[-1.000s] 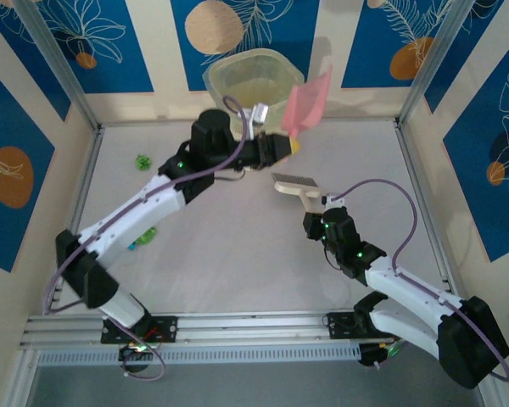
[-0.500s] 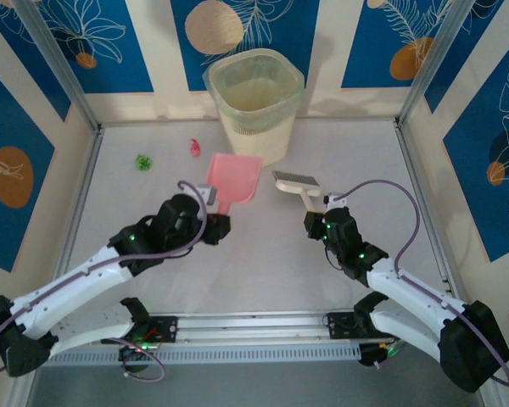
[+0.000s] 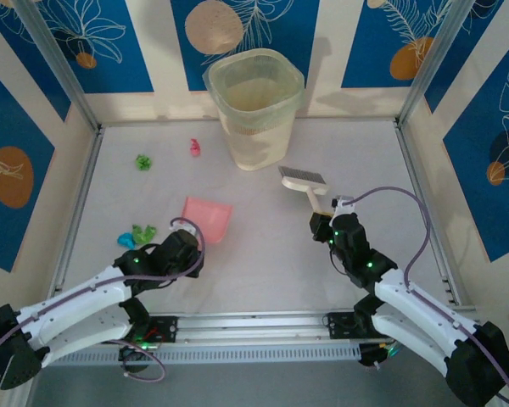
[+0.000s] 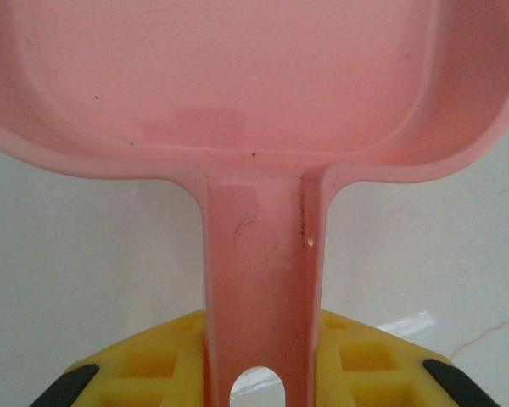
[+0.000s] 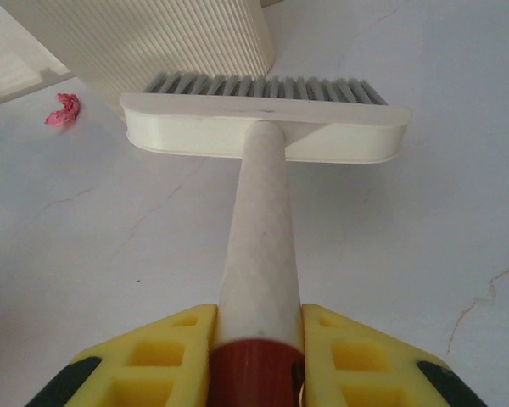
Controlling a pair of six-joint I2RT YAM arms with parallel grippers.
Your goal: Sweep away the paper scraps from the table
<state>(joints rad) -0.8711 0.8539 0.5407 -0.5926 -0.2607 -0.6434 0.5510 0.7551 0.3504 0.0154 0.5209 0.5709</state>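
Green, pink, cyan paper scraps (image 3: 142, 161) lie unswept on white table (image 3: 263, 254); left gripper (image 4: 259, 373) clamps pink plastic dustpan (image 3: 208, 218), right gripper (image 5: 256, 365) cream brush (image 3: 303, 178).

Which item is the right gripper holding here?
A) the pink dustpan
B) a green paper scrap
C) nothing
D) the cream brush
D: the right gripper is shut on the handle of the brush; the dustpan is in the left gripper.

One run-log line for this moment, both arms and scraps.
left claw: shut on dustpan | right claw: shut on brush | paper scraps: loose on table, left half | bin: upright, rear
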